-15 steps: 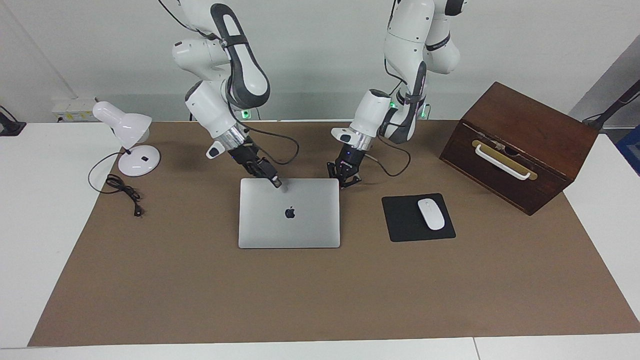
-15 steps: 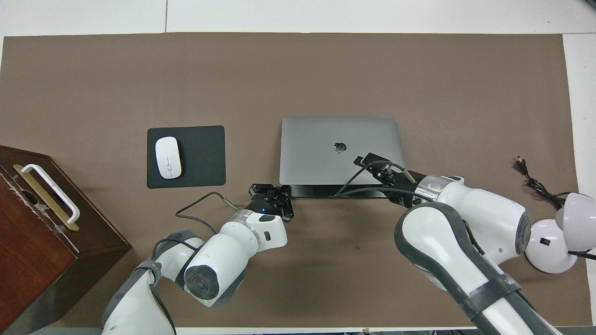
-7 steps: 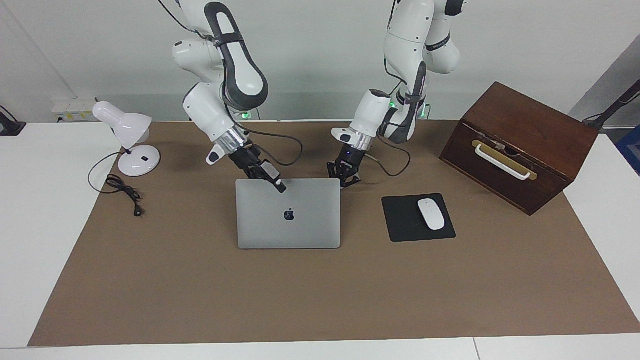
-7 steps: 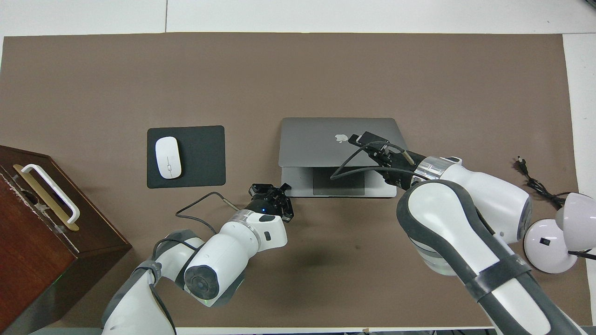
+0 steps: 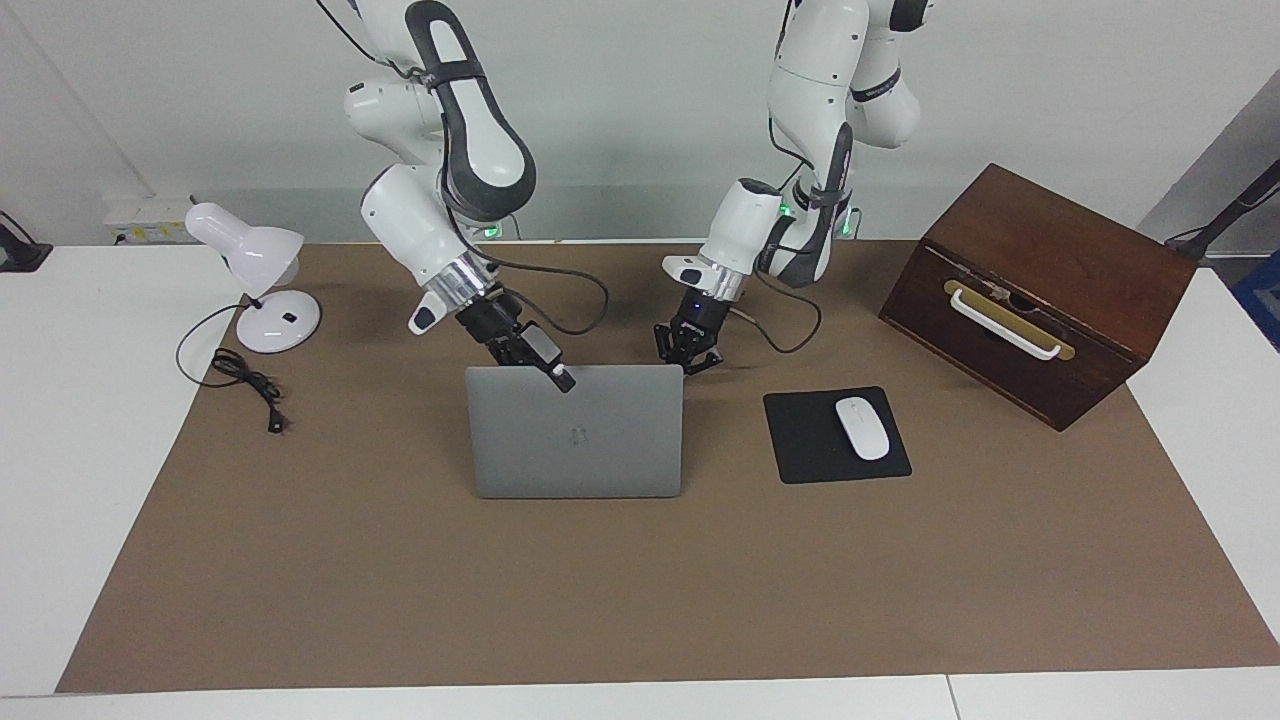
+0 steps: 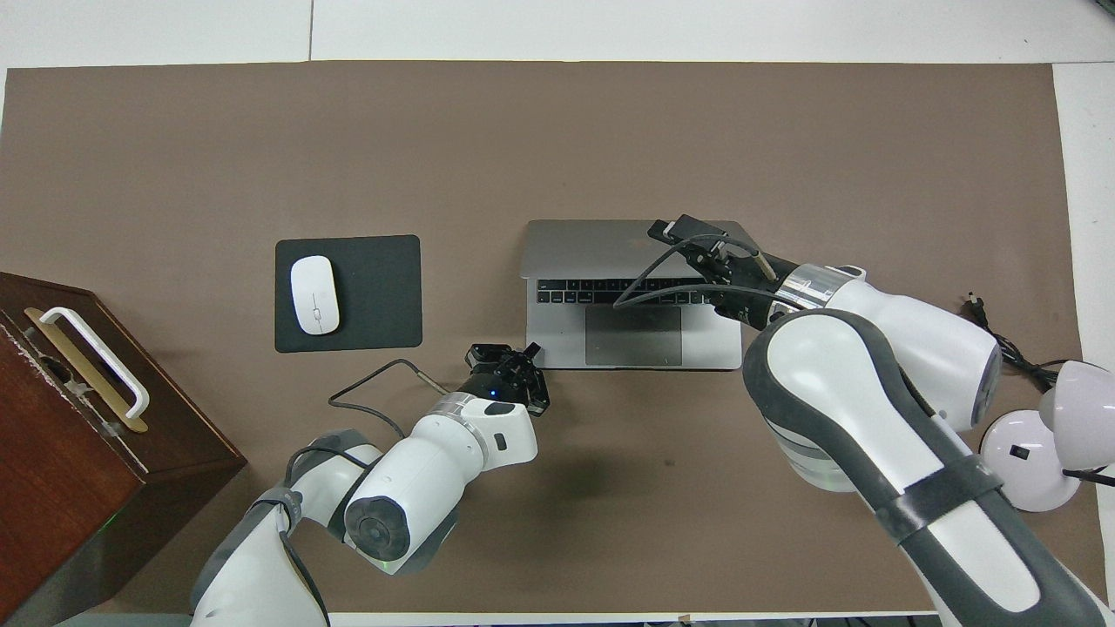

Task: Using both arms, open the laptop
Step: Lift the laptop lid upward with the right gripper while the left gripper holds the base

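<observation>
silver-grey aluminium, the laptop (image 5: 575,432) sits on the brown mat (image 5: 640,600) near the middle of the table, toward the edge the robots stand at, and its lid is up at a steep tilt; in the overhead view we see the black keys (image 6: 623,291) and the grey trackpad (image 6: 633,335). our right gripper (image 5: 560,378) is at the lid's upper edge, fingertips wide open, not pinching that edge, and it pushes the lid up. our left gripper (image 5: 688,360) is low at the base's corner nearest the robots on the left arm's end, fingertips together, pressing or just beside that corner; we cannot tell whether it touches.

we judge the step in hand to be the lift itself: one arm swings the lid, the other steadies the base. the lid looks well past halfway. next we would push the lid's edge on along its arc, up and away from the robots, with the base pinned, then back away. the black mouse pad (image 5: 836,435) with its white mouse (image 5: 861,427), the wooden box (image 5: 1040,290) and the white lamp (image 5: 255,285) stand apart.
</observation>
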